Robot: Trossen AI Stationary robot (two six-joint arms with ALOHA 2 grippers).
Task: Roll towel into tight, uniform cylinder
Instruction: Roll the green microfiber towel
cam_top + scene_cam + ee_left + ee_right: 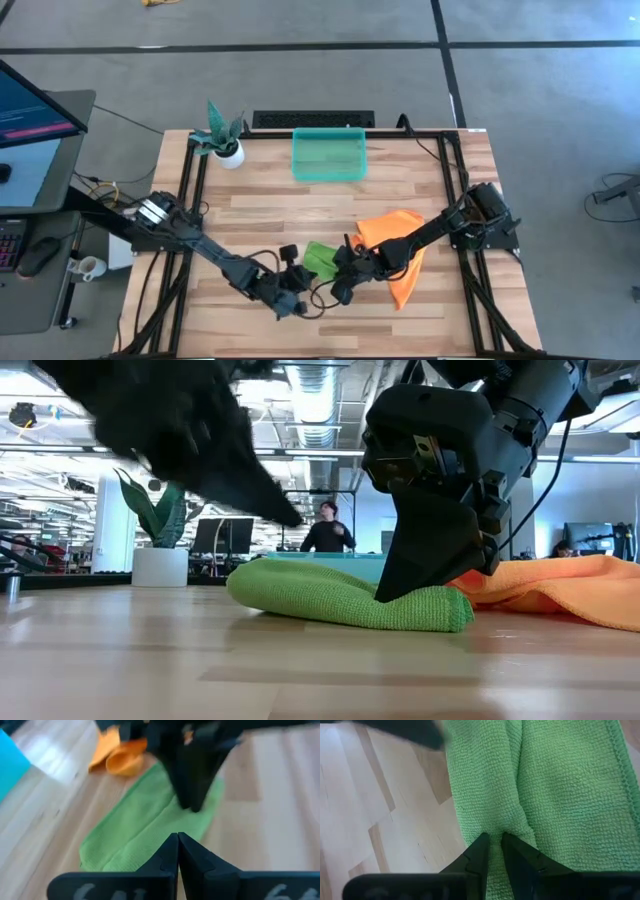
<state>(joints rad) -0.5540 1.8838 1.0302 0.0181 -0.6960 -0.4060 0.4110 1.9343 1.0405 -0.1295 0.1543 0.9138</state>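
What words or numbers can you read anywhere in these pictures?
None can be read for sure.
Pale marks on the left hand's base: too blurred to read.
Lines on the monitor beside the table: too small to read.
The green towel has no label showing.

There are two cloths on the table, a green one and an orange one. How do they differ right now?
The green towel lies folded and fairly flat; the orange towel sits rumpled in a loose heap. The right gripper pinches a fold of the green towel; no gripper holds the orange one. The green one looks smaller from above. Both rest on the wooden table.
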